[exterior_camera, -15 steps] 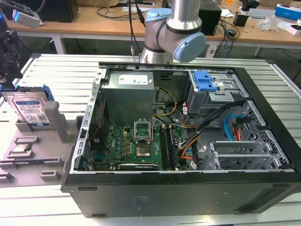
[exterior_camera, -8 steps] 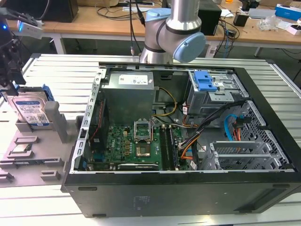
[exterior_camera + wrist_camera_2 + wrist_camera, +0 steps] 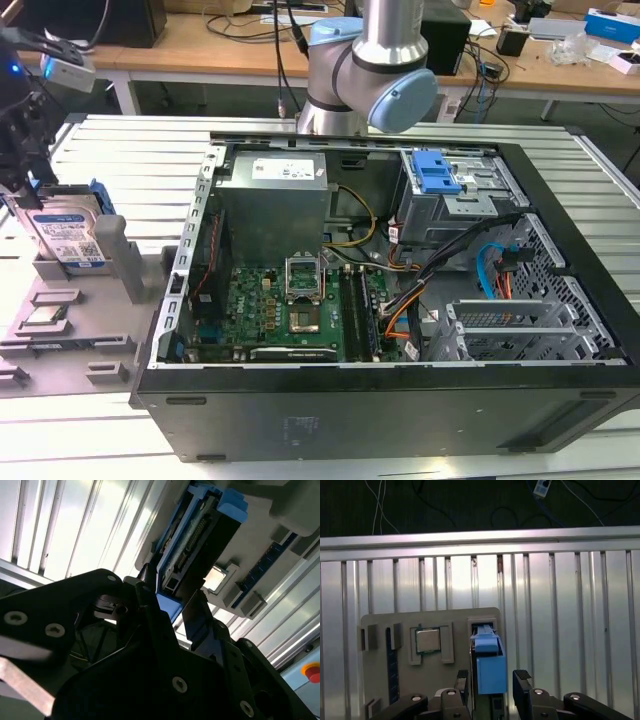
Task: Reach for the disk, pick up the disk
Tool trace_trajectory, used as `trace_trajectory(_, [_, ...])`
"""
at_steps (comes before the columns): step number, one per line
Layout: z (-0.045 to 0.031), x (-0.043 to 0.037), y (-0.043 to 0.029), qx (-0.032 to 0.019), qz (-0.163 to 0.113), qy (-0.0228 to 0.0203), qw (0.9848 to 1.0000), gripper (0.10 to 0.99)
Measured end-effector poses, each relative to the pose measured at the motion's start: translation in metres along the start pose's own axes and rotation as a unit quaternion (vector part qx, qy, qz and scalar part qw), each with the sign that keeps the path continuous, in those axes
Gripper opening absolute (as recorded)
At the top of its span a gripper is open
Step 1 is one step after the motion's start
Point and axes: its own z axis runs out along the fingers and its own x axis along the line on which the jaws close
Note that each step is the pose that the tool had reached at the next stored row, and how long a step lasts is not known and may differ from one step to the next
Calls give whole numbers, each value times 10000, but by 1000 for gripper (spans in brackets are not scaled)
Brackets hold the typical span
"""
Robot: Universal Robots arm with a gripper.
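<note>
The disk is seen standing on edge in the grey holder, between the jaws of the gripper. The jaws are spread wider than the disk and not yet closed. A processor chip is seated beside the jaws, in the grey holder.

One disk, one processor chip, one computer case

I'm getting heavy glare off the slats in both wrist views, nearly white. Gripper up close is a dark backlit blob. Exterior view's evenly bright, case inside shadowy.
</note>
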Motion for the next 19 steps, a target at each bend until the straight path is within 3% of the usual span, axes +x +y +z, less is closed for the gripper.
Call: trace_trajectory(19, [191,-3,-7,0,-1,0,10000,482])
